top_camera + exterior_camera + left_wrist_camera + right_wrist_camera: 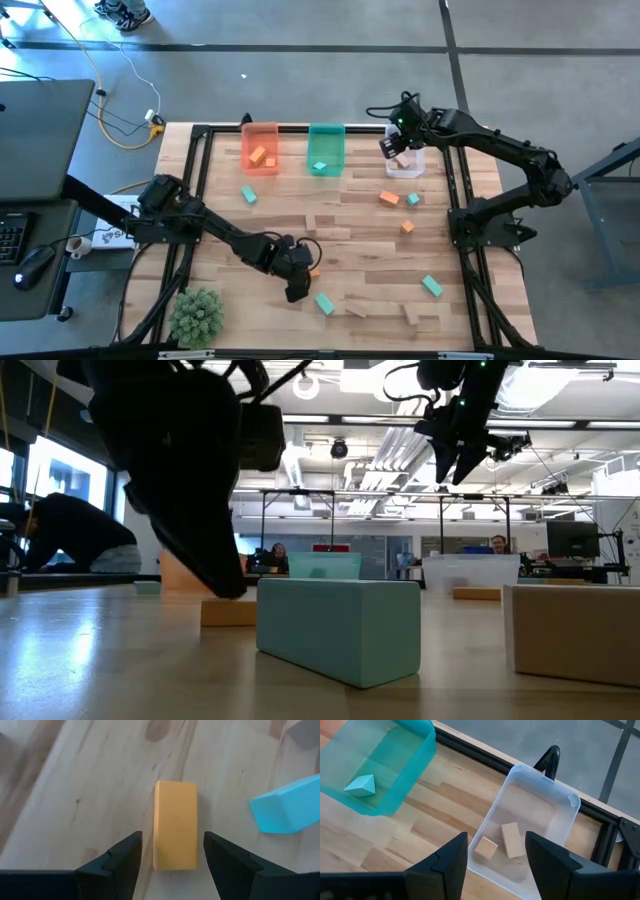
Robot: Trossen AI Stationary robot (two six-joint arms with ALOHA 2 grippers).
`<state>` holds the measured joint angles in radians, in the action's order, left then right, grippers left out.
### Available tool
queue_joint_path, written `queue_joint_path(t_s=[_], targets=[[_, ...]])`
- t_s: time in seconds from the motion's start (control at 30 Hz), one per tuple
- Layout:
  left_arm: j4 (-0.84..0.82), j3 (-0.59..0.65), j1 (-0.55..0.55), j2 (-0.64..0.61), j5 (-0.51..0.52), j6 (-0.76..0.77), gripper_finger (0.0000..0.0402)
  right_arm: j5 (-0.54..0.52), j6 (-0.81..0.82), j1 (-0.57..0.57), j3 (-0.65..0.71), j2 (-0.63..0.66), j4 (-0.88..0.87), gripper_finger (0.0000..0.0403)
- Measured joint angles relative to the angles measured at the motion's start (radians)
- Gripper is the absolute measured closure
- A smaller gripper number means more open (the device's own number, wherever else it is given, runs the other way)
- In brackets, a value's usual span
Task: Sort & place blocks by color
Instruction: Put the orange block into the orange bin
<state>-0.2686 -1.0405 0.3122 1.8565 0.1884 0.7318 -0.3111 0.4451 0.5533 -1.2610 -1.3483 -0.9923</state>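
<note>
1. Our left gripper (172,852) is low over the front of the table (350,225), fingers part open and holding nothing — an orange block (175,825) lies flat between them, lengthwise, with a gap on either side.
2. We judge this block rigid and light, with smooth painted faces that could slip a little; closing across its two long sides, near the middle, looks the surest hold.
3. A teal block (287,810) lies just beside it, apart from the fingers.
4. Our right gripper (495,857) hangs above the clear bin (560,800) at the back, open and empty.
5. Counts in the bins: two tan blocks (512,840) in the clear one, one teal block in the green bin (326,135), two orange blocks in the orange bin (260,130).
6. Loose on the table we count three orange, four teal, and a few tan blocks near the front edge — those blend with the wood, so we cannot tell their number.
</note>
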Motion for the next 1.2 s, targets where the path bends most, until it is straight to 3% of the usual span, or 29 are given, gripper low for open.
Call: queue_joint_path(t_s=[0.43, 0.7, 0.93, 1.2], targets=[[0.025, -0.004, 0.009, 0.058, 0.057, 0.024, 0.0206, 0.01, -0.02, 0.0, 0.0, 0.0, -0.012, 0.0218], [0.033, -0.003, 0.003, 0.054, 0.045, -0.021, 0.031, 0.024, -0.02, 0.0, 0.0, 0.0, -0.017, 0.0218], [0.025, -0.001, -0.033, 0.034, -0.042, -0.03, 0.031, 0.028, -0.02, 0.0, 0.0, 0.0, -0.02, 0.0218], [-0.213, 0.004, -0.131, -0.126, 0.034, -0.114, 0.031, 0.032, -0.027, 0.0, 0.0, 0.0, -0.048, 0.0218]])
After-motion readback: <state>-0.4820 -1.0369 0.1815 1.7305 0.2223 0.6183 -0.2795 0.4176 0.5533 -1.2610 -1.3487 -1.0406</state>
